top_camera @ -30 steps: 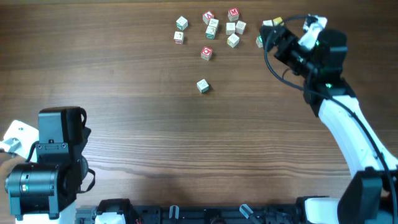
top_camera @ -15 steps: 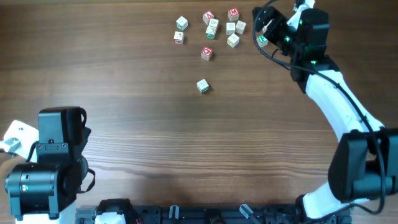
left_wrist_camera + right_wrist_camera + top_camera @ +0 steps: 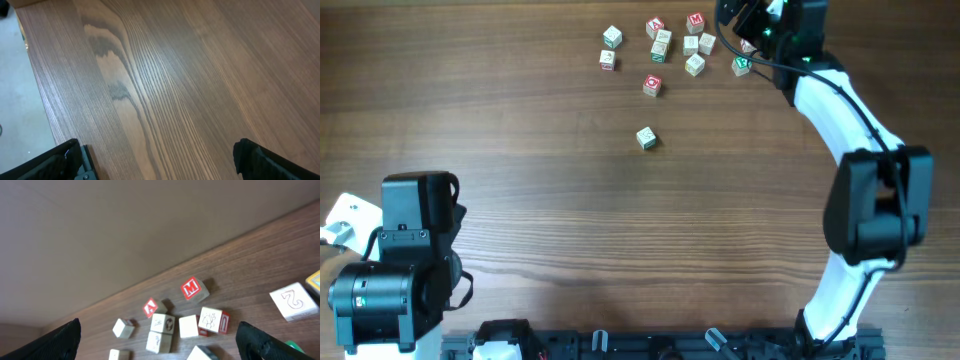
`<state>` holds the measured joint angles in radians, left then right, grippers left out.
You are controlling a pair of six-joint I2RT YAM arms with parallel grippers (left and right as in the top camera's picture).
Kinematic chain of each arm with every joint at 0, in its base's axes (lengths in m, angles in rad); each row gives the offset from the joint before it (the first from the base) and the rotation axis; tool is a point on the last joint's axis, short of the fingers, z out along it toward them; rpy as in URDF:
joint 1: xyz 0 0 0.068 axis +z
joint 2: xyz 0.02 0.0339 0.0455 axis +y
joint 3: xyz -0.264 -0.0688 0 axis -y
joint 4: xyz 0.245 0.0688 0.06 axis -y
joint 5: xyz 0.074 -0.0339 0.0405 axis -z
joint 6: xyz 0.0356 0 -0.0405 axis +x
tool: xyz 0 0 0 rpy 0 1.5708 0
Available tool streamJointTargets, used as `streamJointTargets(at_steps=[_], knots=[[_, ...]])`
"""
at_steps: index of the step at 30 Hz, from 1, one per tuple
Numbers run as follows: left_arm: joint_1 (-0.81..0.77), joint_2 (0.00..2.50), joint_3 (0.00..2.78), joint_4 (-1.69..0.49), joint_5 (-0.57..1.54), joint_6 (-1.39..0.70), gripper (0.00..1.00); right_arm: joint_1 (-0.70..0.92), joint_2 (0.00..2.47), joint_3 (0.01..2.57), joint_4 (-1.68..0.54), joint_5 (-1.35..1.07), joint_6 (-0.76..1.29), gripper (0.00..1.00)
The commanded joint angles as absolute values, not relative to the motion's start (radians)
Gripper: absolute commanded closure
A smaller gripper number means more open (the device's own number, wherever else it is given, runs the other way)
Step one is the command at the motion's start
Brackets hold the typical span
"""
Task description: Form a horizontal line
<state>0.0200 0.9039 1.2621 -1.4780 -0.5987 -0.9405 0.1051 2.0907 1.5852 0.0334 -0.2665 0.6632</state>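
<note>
Several small whitish letter cubes lie scattered at the far middle of the table; no straight row of three touching cubes shows. The cluster [image 3: 691,43] includes a red M cube [image 3: 695,20], which also shows in the right wrist view [image 3: 192,289]. A lone cube [image 3: 646,138] sits nearer the middle, and a green-marked cube [image 3: 741,66] lies right of the cluster. My right gripper [image 3: 730,15] hovers open and empty at the cluster's far right; in the right wrist view [image 3: 160,347] its jaws stand wide apart over the cubes. My left gripper [image 3: 160,160] is open and empty over bare wood.
The left arm [image 3: 410,250] sits at the near left corner, by the table's left edge [image 3: 30,75]. A cube marked 2 [image 3: 293,301] and a yellow-edged cube [image 3: 315,280] lie at the right. The table's far edge runs just behind the cubes.
My right arm has swung left and toward the far edge, closer to the cube cluster. The green-marked cube now lies uncovered. The left arm has not moved.
</note>
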Motion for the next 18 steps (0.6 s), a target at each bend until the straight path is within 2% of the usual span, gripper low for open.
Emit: streamJointTargets(at_steps=[1, 6, 13, 18], knots=[[0.027, 0.903, 1.258, -1.478, -0.595, -0.953, 0.00, 0.138, 2.198, 1.691, 0.025, -0.259, 0.629, 0.00], [0.027, 0.903, 1.258, -1.478, -0.595, -0.953, 0.00, 0.187, 2.265, 1.701, 0.037, -0.215, 0.634, 0.01], [0.027, 0.903, 1.258, -1.478, -0.595, -0.953, 0.00, 0.217, 2.341, 1.701, 0.085, -0.099, 0.844, 0.02], [0.027, 0.903, 1.258, -1.478, -0.595, -0.953, 0.00, 0.217, 2.368, 1.701, 0.122, -0.057, 0.917, 0.04]])
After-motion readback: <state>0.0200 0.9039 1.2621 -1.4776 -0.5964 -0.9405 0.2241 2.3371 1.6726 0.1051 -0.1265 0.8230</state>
